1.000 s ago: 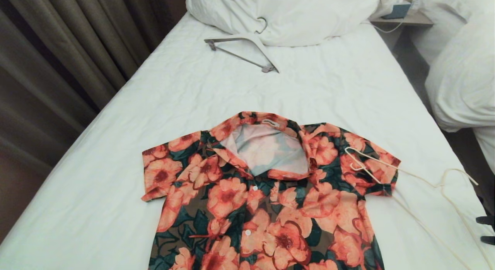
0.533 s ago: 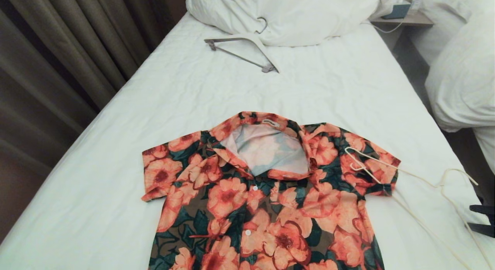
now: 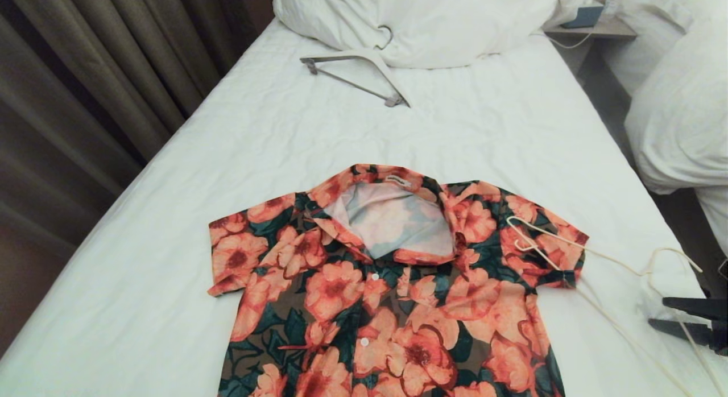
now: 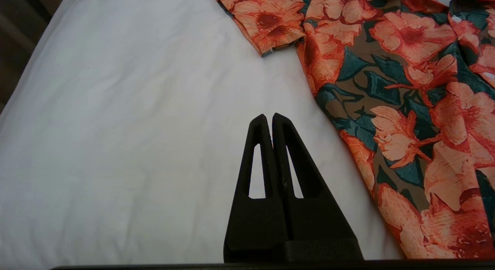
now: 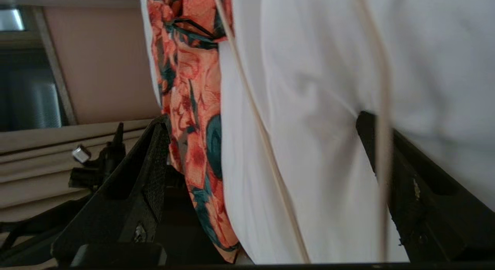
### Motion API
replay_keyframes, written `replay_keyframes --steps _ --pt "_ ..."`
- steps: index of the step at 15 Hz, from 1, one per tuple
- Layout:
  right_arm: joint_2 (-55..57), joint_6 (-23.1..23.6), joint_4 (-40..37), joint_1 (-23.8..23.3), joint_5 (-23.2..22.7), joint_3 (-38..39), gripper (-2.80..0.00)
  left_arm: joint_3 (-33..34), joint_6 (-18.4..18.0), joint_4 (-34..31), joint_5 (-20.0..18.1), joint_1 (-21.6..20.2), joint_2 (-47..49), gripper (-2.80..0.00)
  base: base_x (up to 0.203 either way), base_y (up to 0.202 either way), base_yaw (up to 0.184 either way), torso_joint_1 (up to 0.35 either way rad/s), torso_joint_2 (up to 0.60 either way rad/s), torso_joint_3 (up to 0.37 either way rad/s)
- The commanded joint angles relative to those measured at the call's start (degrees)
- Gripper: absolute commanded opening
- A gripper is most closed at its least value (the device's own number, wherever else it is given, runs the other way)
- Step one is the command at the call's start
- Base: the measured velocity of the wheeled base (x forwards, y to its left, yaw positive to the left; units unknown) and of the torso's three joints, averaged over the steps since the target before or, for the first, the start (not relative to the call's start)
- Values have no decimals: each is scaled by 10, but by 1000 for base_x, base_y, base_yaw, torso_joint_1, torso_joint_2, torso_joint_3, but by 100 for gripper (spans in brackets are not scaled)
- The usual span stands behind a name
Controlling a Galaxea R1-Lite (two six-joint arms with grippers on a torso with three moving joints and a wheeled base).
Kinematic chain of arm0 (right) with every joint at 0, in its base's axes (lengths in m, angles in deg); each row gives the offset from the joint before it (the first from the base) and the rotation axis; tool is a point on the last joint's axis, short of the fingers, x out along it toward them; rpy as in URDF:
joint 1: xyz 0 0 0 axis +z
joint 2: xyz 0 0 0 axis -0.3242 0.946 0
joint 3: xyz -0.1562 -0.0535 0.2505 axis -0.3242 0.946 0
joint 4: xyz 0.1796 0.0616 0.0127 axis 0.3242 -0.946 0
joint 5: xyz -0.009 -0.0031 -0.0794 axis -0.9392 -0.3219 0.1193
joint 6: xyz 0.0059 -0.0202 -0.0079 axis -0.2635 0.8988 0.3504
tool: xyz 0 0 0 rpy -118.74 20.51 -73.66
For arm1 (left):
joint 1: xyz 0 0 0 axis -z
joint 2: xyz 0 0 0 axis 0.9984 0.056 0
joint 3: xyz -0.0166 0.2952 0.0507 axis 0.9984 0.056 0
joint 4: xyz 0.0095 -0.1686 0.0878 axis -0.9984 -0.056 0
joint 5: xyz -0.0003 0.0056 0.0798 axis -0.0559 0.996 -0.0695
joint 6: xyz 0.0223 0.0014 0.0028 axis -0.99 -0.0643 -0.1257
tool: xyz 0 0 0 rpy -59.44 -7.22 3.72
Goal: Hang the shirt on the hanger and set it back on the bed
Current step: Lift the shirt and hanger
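A: Where is the short-sleeved collared shirt with orange-pink flowers and dark green leaves (image 3: 392, 289)?

B: It lies flat and face up on the long bed with the white wrinkled sheet (image 3: 273, 135). The collar points toward the heaped white duvet (image 3: 432, 21) at the head, and the pale inside shows at the open neck.

A: And the thin cream-white rod hanger (image 3: 603, 260)?

B: It lies on the bed at the robot's right side. One end with its small notch hook rests on the right sleeve of the shirt; the rest is on the bare sheet, and the long hook is near the right edge of the bed.

A: What is the state of the right gripper (image 3: 654, 313)?

B: It comes in from the right edge of the head view, low over the sheet. Its jaws are wide apart and hold nothing. In the right wrist view one rod of the hanger passes between the two black fingers (image 5: 135, 177), and another rod crosses in front of the other finger.

A: The left gripper (image 4: 268, 117)?

B: Its fingers are pressed together, empty, above the bare sheet just beside the left side of the shirt.

A: Anything else?

B: A thicker white hanger with a grey bar (image 3: 358, 73) lies near the duvet, well apart from the shirt, and brown curtains (image 3: 96, 73) hang on the left of the bed.
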Motion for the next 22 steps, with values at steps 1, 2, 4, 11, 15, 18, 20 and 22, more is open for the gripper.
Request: replay_keyframes --steps 1,2,4,11,15,18,20,22 --pt "9 3 -1 15 -5 -1 0 1 0 0 0 0 1 -280 0 0 0 0 0 0" --pt "12 3 -1 21 -6 -3 0 1 0 0 0 0 1 -280 0 0 0 0 0 0" --pt "19 3 0 28 -18 -4 0 1 0 0 0 0 1 -280 0 0 0 0 0 0" --pt "9 2 6 27 -22 -4 -280 1 0 0 0 0 1 -280 0 0 0 0 0 0" --pt "-37 2 5 26 -22 -3 -280 1 0 0 0 0 1 -280 0 0 0 0 0 0" --pt "-75 23 3 21 -17 -3 -280 1 0 0 0 0 1 -280 0 0 0 0 0 0" --pt "-107 58 1 20 -9 1 -280 1 0 0 0 0 1 -280 0 0 0 0 0 0" --pt "-162 102 -10 21 -6 13 -280 1 0 0 0 0 1 -280 0 0 0 0 0 0"
